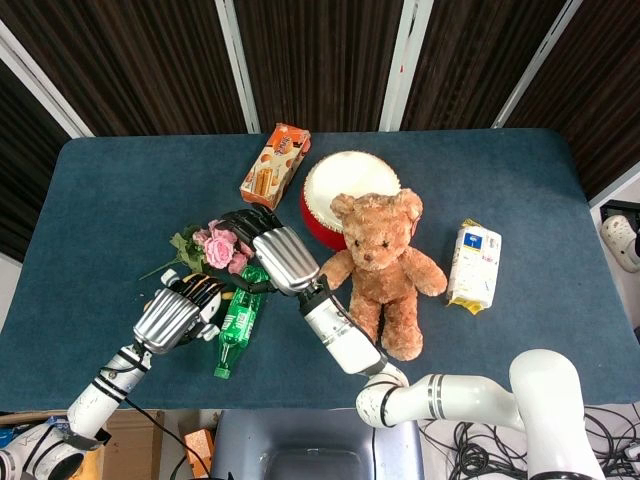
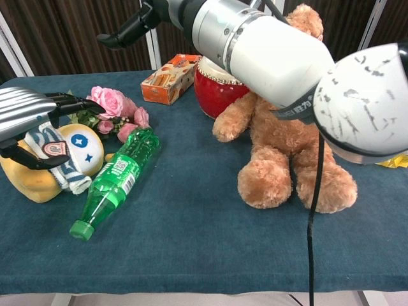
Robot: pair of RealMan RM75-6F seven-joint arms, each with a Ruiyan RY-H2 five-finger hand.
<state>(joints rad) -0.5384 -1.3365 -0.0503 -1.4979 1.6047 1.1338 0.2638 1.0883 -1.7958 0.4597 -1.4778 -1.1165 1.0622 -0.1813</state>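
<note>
My left hand [image 1: 178, 313] [image 2: 29, 108] hovers over a yellow and white plush toy [image 2: 76, 150] at the front left. Its fingers stretch out above the toy and its thumb lies low across the toy's front, with no firm grip showing. The toy rests on the table. My right hand [image 1: 272, 250] [image 2: 137, 24] hangs in the air with fingers spread and nothing in it, above the pink flowers [image 1: 218, 247] [image 2: 108, 102]. A green plastic bottle [image 1: 238, 322] [image 2: 118, 175] lies on its side between the toy and my right forearm.
A brown teddy bear [image 1: 380, 270] [image 2: 287, 146] sits at mid-table in front of a red drum [image 1: 330, 190] [image 2: 213, 92]. An orange snack box [image 1: 275, 163] [image 2: 167, 80] lies behind the flowers. A white packet [image 1: 473, 265] lies to the right on the blue table [image 1: 120, 190].
</note>
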